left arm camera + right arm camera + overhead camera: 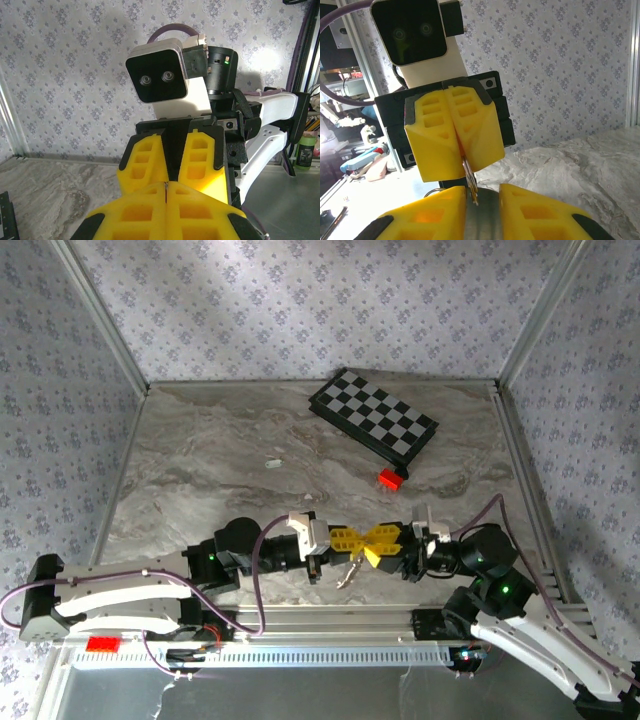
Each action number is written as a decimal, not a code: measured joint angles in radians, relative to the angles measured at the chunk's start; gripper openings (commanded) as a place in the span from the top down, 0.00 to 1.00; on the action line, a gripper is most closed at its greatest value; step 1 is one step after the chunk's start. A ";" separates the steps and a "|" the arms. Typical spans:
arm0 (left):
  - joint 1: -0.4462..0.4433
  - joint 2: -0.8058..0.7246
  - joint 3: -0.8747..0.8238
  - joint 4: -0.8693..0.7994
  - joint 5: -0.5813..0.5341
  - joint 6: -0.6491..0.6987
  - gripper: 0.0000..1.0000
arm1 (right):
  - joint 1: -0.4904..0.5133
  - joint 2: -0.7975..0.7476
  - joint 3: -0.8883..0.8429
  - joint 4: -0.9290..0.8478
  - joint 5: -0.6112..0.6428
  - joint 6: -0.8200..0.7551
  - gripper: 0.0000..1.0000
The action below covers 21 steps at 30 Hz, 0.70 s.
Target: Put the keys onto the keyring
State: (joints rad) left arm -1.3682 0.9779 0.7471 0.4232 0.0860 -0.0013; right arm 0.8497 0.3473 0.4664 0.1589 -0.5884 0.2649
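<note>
My two grippers meet tip to tip above the table's near edge. The left gripper (355, 539) (165, 192) is shut on a bunch of thin silver keys (470, 177), which stick out of its yellow fingers (447, 145) and also dangle below (350, 570). A thin metal edge shows in the seam between its fingers. The right gripper (378, 540) (482, 205) stands open with a narrow gap, and the keys' tips reach into that gap beside its left finger. A curve of grey wire, the keyring (432, 191), shows beside the keys. A pale mint-green key (270, 464) lies alone on the table.
A folded chessboard (372, 425) lies at the back right with a small red block (391, 478) in front of it. Patterned walls close in the marble table (200, 470) on three sides. A metal rail (300, 625) runs along the near edge.
</note>
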 measured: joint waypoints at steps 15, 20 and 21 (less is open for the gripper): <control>0.000 0.000 0.000 0.000 -0.005 0.000 1.00 | 0.000 0.000 0.000 0.003 -0.014 0.004 1.00; 0.000 0.000 0.000 0.000 -0.009 0.001 1.00 | 0.000 0.000 0.000 0.000 -0.014 0.003 1.00; 0.000 0.000 0.000 -0.002 -0.012 0.001 1.00 | 0.000 0.000 0.001 -0.003 -0.014 0.003 1.00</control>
State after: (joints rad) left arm -1.3682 0.9783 0.7471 0.4217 0.0738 -0.0006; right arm 0.8497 0.3470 0.4671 0.1562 -0.6029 0.2680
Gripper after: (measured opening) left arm 0.047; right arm 0.051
